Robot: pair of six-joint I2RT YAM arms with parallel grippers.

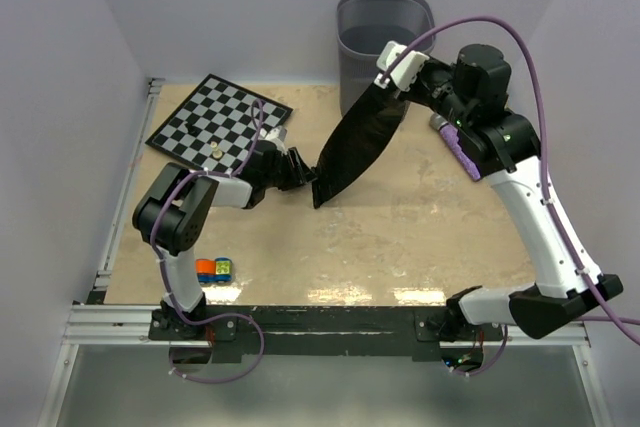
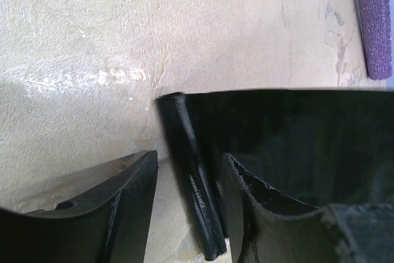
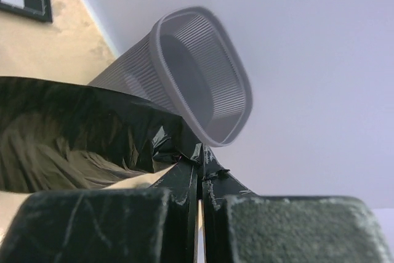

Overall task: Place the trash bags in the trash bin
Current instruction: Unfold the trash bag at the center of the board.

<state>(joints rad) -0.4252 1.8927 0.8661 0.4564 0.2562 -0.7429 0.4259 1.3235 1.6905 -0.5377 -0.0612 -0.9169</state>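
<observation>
Right end effector point(image 1: 392, 75) is pinched shut on the top corner of the trash bag point(image 1: 355, 142). It's holding that corner up high, just in front of the trash bin point(image 1: 352, 62), which stands at the far edge of the table point(image 1: 420, 237). That arm reaches a long way from its base at the near right, with the elbow bent and the wrist turned toward the bin. The bag hangs as a taut black sheet slanting down and to the left.

Left end effector point(image 1: 298, 172) sits low at the bag's bottom corner, and its arm is folded up next to the chessboard point(image 1: 215, 122). In the left wrist view its fingers point(image 2: 123, 207) stand apart with a rolled edge of the bag in the gap. Bare table shows between one finger and the roll, so nothing is clamped there. The other finger is right up against the sheet, and I honestly can't tell if it's touching.

In the top view, the bag and the right wrist cover the bin's lower front. The purple microphone point(image 1: 455, 152) is half tucked under the right arm. There are some small coloured blocks point(image 1: 213, 269) near the left base, too tiny to make out.
</observation>
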